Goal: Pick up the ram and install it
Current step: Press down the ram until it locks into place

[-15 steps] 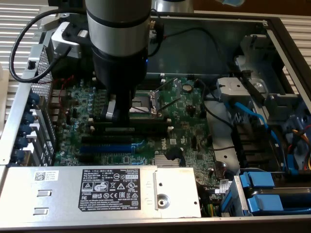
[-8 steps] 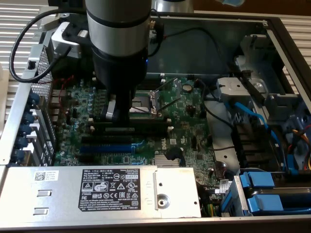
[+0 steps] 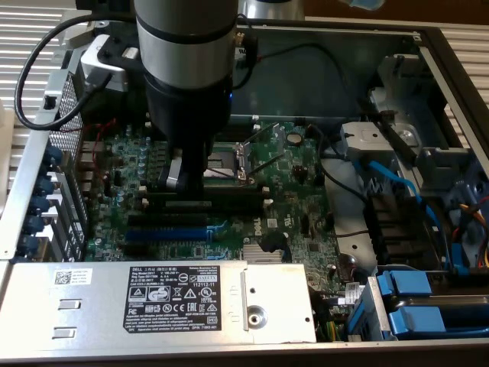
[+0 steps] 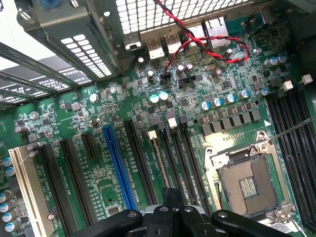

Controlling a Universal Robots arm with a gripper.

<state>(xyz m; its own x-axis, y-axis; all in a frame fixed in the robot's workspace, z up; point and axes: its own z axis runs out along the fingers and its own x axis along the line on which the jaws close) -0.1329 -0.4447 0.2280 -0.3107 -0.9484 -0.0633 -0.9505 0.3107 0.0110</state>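
The ram (image 3: pixel 218 203) stands on edge in one of the long black memory slots on the green motherboard (image 3: pixel 298 206), below the CPU socket (image 3: pixel 233 157). In the wrist view the ram (image 4: pixel 159 160) is a thin strip running down a slot with a white end clip. My gripper (image 3: pixel 183 180) hangs from the arm right over the ram's middle part. Its fingers are shut, and the black tips of the gripper (image 4: pixel 170 195) sit directly above the strip. Whether they touch it I cannot tell.
A blue slot (image 4: pixel 118 168) and several black slots lie beside the ram's slot. The CPU socket (image 4: pixel 247 182) is open with its lever up. A metal power supply (image 3: pixel 153 302) borders the board at the front, with blue drive trays (image 3: pixel 428 298) on the exterior view's right. Red-black wires (image 4: pixel 197 44) cross near the rear ports.
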